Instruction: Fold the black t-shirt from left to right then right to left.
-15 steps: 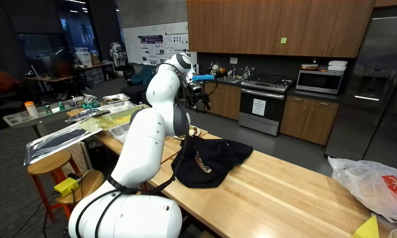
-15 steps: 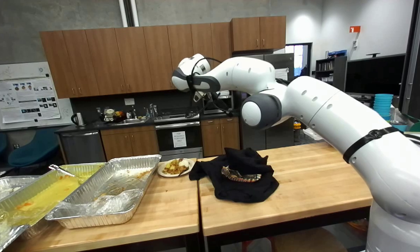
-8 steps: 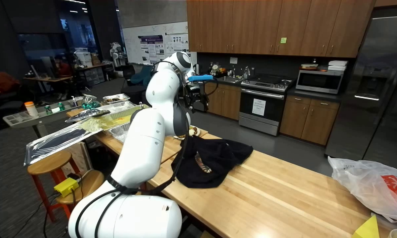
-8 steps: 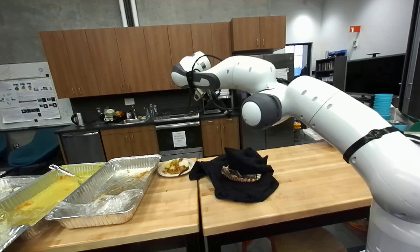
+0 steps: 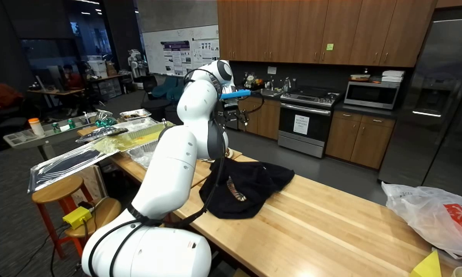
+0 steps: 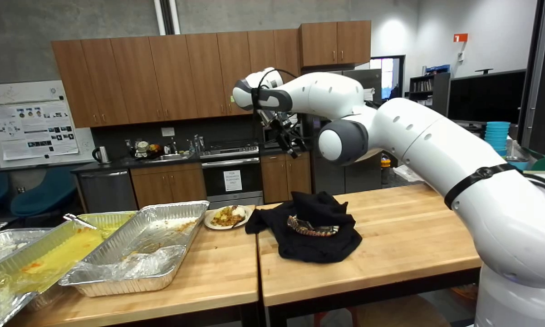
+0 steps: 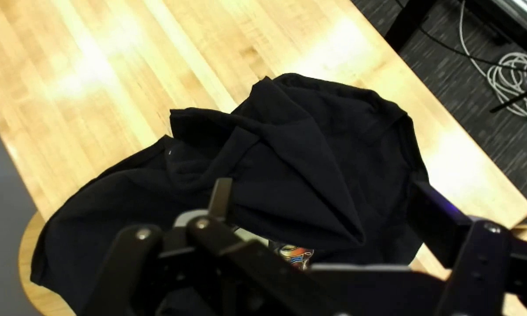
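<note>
Above one black t-shirt point(image 7: 285, 175), two fingers point(image 7: 441, 226) stand apart.

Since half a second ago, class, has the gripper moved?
Yes: in an exterior view the gripper has turned, while staying in nearly the same place.

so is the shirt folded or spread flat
Partly folded, not neatly: in both exterior views the shirt lies rumpled, with a flap over part of its print, leaving only a strip showing.
</note>
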`<action>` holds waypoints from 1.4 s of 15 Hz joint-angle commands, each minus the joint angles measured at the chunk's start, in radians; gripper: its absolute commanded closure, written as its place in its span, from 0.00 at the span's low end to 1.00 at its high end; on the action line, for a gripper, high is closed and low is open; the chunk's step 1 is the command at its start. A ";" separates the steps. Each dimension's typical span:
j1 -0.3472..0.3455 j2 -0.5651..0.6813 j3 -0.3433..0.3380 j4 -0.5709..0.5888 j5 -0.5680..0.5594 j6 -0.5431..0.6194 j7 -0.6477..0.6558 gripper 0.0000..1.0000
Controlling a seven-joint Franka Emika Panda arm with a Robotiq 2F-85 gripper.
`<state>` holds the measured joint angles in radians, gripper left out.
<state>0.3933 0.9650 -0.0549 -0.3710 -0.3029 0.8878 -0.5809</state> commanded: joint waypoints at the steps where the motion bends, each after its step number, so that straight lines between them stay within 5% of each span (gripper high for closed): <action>1: -0.040 -0.018 0.019 -0.010 0.059 0.020 0.202 0.00; 13: -0.085 0.019 -0.002 0.010 0.126 0.044 0.796 0.00; 17: -0.082 0.028 0.003 0.006 0.125 0.029 0.829 0.00; 21: -0.074 0.023 0.028 0.013 0.123 -0.050 0.650 0.00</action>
<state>0.3185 0.9960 -0.0415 -0.3751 -0.1993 0.8993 0.1809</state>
